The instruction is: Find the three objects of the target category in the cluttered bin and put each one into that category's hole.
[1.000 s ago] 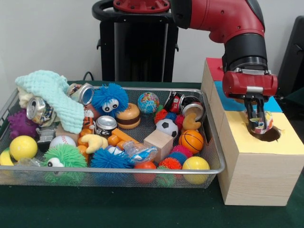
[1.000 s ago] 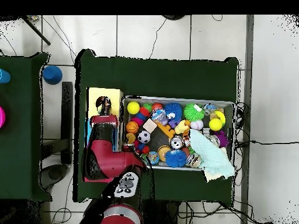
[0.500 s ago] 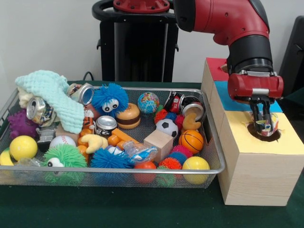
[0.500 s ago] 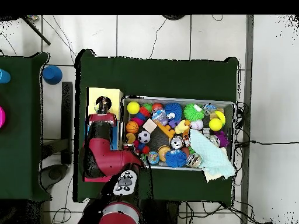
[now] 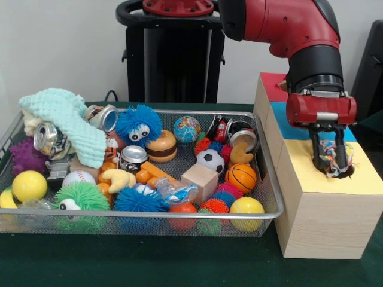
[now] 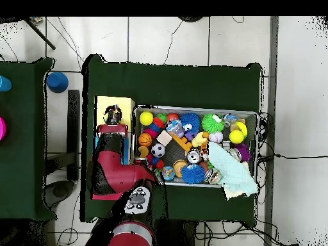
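The arm (image 5: 281, 27) is showing a glossy red shell over its upper link, rounded and bulging at the joint; below it a black cylindrical wrist section (image 5: 314, 66) is sitting, ringed by a thin silver band; under that a boxy red housing (image 5: 321, 109) is carrying a small pale rectangular plate on its near face; the gripper (image 5: 330, 164) is showing two slim black fingers (image 5: 316, 152); overhead, the arm (image 6: 136, 204) is showing a grey panel with dark buttons.
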Action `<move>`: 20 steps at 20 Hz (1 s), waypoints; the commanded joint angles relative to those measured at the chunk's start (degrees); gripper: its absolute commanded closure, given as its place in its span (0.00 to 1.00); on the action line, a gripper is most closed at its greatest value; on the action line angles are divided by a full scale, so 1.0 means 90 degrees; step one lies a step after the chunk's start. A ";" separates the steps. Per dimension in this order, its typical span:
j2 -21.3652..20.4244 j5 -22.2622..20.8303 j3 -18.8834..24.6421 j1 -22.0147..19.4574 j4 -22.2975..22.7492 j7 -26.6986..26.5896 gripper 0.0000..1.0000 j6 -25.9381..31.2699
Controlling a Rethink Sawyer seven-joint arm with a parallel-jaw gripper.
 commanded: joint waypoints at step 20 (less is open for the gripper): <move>-0.0205 0.0176 0.0821 -0.0211 0.0173 0.1752 0.00 0.0422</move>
